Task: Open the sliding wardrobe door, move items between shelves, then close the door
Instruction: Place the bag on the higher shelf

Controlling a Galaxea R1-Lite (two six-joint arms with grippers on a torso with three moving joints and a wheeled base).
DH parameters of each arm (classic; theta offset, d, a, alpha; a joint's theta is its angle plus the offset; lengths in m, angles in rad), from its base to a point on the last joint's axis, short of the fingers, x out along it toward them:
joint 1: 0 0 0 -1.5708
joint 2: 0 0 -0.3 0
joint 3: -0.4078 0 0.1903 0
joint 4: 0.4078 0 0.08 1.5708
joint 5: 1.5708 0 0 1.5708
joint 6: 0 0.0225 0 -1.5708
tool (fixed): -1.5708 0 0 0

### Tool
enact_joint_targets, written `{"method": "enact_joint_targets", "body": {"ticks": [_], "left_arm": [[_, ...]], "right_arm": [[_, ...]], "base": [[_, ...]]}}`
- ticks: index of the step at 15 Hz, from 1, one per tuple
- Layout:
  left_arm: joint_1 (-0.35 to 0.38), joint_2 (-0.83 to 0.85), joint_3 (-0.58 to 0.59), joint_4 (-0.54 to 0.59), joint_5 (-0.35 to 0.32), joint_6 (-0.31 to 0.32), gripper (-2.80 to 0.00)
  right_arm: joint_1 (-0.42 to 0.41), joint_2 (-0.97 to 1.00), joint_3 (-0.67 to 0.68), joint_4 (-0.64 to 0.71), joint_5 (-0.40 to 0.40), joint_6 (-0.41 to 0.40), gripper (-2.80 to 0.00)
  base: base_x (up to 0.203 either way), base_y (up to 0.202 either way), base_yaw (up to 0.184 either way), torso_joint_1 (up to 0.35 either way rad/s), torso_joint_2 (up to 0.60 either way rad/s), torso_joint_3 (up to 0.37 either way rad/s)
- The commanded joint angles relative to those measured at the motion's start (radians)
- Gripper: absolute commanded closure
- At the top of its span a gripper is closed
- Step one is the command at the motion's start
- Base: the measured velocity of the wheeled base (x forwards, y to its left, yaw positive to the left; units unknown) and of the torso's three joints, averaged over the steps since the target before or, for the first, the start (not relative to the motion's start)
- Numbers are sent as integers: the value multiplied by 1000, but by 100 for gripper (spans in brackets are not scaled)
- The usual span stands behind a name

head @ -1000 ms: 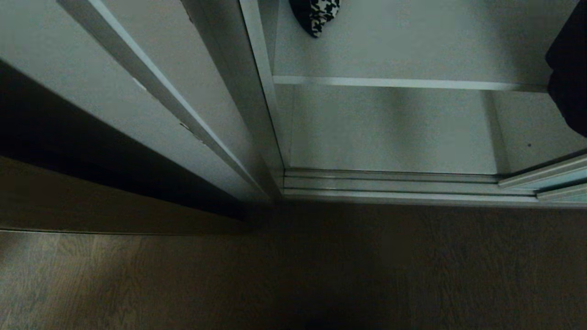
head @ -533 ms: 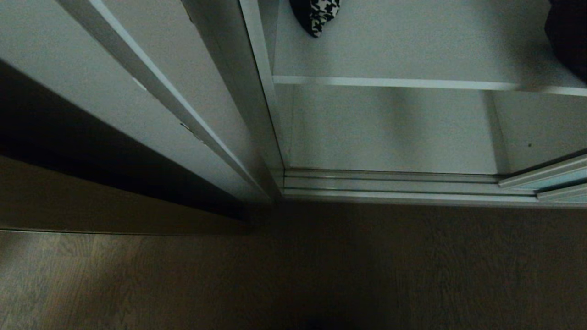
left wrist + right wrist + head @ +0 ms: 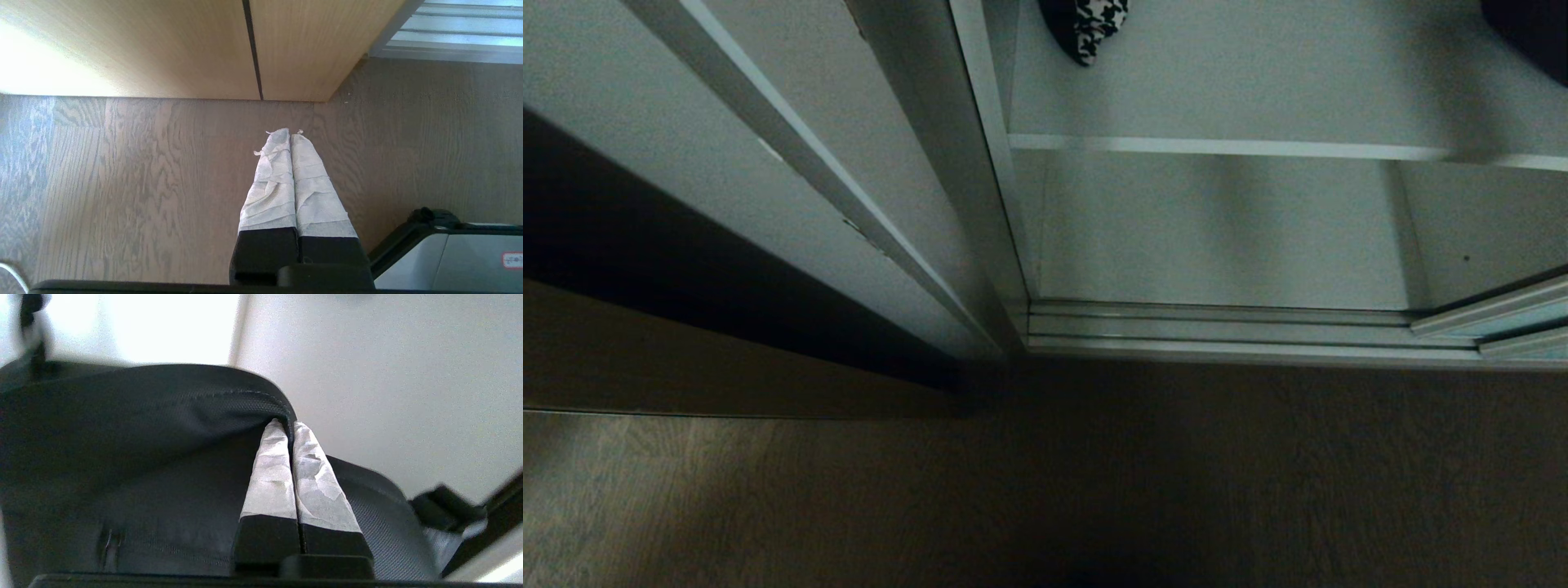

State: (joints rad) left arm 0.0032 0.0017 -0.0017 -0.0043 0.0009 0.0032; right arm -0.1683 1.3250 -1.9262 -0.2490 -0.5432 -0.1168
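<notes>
My right gripper (image 3: 290,426) is shut on the rim of the soft black fabric bag (image 3: 122,457), pinching a fold between its taped fingertips in front of the white wardrobe wall. In the head view only a dark corner of the bag (image 3: 1531,28) shows at the top right, above the white shelf (image 3: 1225,147). The houndstooth cloth (image 3: 1086,28) lies at the back left of that shelf. The sliding wardrobe door (image 3: 1499,314) is slid to the right, with only its lower frame corner in view. My left gripper (image 3: 289,134) hangs shut and empty over the wood floor.
The silver floor track (image 3: 1217,331) runs along the wardrobe's open front. A white side panel (image 3: 849,188) stands to the left. The light wood door (image 3: 163,49) and part of my base (image 3: 449,253) show in the left wrist view. Dark wood floor (image 3: 1094,490) lies in front.
The black bag has risen along the right edge of the head view, from hanging past the shelf edge to only a corner at the top. The cloth and door have not moved.
</notes>
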Motion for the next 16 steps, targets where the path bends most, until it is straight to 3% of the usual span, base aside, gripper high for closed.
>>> {"method": "enact_joint_targets", "body": {"ticks": [1,5,16], "left_arm": [[0,1,0,0,1,0,0],[1,1,0,0,1,0,0],[1,1,0,0,1,0,0]], "right_arm": [[-34,118,-1,-26,-1,30,0],[-54,257,-8,-88,3,92,0],[-58,473,-2,-445,-23,53,0]], "base": [[0,0,0,0,0,0],[0,0,0,0,0,0],[0,0,0,0,0,0]]}}
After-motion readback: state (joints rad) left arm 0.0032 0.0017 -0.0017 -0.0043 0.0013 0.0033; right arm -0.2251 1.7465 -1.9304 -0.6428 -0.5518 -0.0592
